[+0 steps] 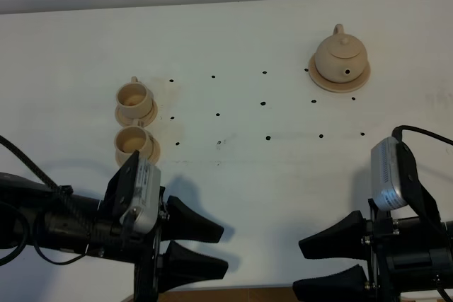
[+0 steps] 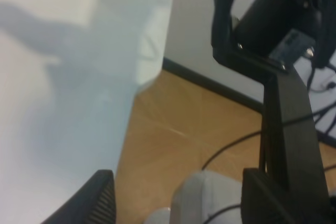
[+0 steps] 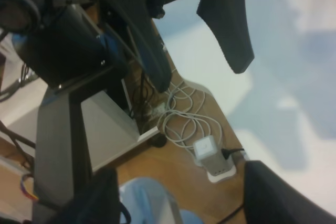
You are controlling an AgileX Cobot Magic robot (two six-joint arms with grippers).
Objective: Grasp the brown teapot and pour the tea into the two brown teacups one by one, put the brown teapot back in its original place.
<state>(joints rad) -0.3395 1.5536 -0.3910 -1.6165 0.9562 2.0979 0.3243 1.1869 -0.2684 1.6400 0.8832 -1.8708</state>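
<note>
Beige clay is what this job turns on, and none of it looks handled yet. The brown teapot (image 1: pixel 341 53) sits upright on its round clay disc (image 1: pixel 358 83) at the far right of the white table (image 1: pixel 233 40), lid on. The two brown teacups (image 1: pixel 134 95) stand at the left, one behind the other, each on a small saucer, well apart from the pot. I cannot tell whether either holds tea. I judge the task to be at its very beginning, with the grasp, both pours and the return to the disc all left to do.

My right gripper (image 1: pixel 300 268) hangs by the table's near edge, well short of the teapot, jaws spread wide and holding nothing. My left gripper (image 1: pixel 222 250) is likewise spread and empty, near the closer cup but not touching it.
</note>
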